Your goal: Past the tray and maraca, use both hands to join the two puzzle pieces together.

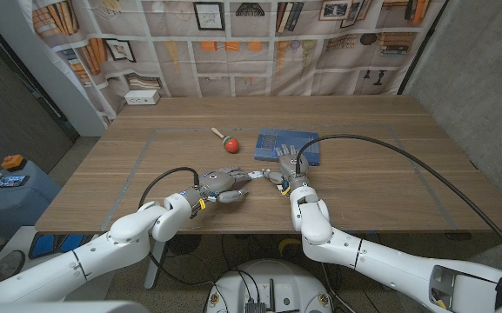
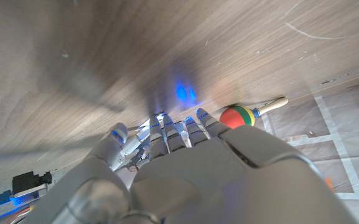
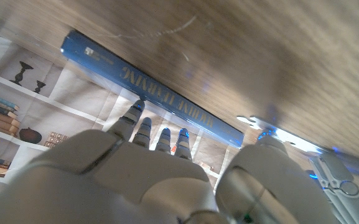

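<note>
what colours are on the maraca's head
In the left wrist view the maraca has a head banded red, yellow and green; the head view shows it mostly red.

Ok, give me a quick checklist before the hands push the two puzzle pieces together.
1. Left hand has a piece: cannot tell; a small pale thing shows at its fingertips.
2. Right hand has a piece: cannot tell; its fingers hide it.
3. Hands close enough to join: ok; their fingertips nearly meet.
4. Maraca out of the way: ok; it lies beyond the left hand, apart from it.
5. Blue book clear of the right hand: cannot tell; the fingers reach its near edge.
</note>
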Available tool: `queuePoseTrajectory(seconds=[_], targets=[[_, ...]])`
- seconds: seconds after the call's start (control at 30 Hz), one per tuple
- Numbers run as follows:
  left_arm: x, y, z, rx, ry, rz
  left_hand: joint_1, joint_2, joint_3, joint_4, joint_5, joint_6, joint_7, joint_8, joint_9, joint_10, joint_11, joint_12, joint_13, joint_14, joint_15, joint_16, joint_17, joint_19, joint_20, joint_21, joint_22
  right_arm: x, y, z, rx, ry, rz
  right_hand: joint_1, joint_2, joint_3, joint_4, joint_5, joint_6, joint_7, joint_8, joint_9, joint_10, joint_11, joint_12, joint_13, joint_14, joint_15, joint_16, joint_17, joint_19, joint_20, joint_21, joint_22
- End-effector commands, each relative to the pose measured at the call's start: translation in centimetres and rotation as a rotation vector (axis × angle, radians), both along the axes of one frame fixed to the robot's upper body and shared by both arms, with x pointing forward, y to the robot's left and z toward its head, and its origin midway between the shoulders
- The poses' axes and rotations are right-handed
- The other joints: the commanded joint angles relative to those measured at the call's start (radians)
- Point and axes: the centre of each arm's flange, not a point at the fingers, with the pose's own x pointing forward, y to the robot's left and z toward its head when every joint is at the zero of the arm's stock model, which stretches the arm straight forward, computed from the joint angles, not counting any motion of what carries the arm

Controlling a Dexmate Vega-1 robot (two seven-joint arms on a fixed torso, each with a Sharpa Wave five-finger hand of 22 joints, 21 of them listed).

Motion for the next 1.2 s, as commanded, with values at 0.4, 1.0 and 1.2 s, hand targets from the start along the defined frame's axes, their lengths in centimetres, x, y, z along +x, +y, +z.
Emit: queuePoseTrajectory(seconds=[0.4, 1.0, 1.2], targets=[[-0.1, 0.0, 0.1, 0.0, -0.004, 0.006, 0.011, 0.091, 0.003, -0.005, -0.003, 0.006, 0.001, 0.002, 0.003, 0.009, -0.001, 0.004, 0.0, 0.005, -0.123, 0.004, 0.002, 0.005, -0.081, 0.002, 0.004, -0.7, 0.6, 1.1, 0.02, -0.033, 0.047, 0.002, 0.01, 0.001, 0.002, 0.008, 0.01, -0.003, 0.007, 0.002, 0.001, 0.002, 0.008, 0.002, 0.006, 0.006, 0.009, 0.004, 0.01, -0.001, 0.005, 0.003], [0.0, 0.0, 0.2, 0.002, 0.001, 0.007, 0.012, 0.092, 0.002, -0.006, -0.004, 0.007, 0.002, 0.001, 0.003, 0.009, 0.0, 0.003, 0.0, 0.005, -0.124, 0.003, 0.001, 0.005, -0.081, 0.001, 0.004, -0.9, 0.7, 1.6, 0.036, -0.045, 0.071, -0.011, 0.014, -0.004, 0.008, 0.008, 0.016, -0.005, 0.009, 0.002, 0.003, 0.001, 0.009, 0.002, 0.006, 0.004, 0.01, 0.005, 0.011, -0.002, 0.005, 0.003], [0.0, -0.1, 0.2, 0.002, 0.001, 0.007, 0.013, 0.092, 0.002, -0.007, -0.004, 0.006, 0.001, 0.001, 0.003, 0.01, -0.001, 0.003, 0.0, 0.004, -0.124, 0.003, 0.001, 0.005, -0.081, 0.001, 0.004, -1.0, 0.6, 1.5, 0.03, -0.036, 0.071, -0.018, 0.013, -0.008, 0.011, 0.008, 0.016, -0.004, 0.008, 0.002, 0.002, 0.003, 0.009, 0.002, 0.005, 0.005, 0.011, 0.005, 0.009, -0.001, 0.004, 0.003]])
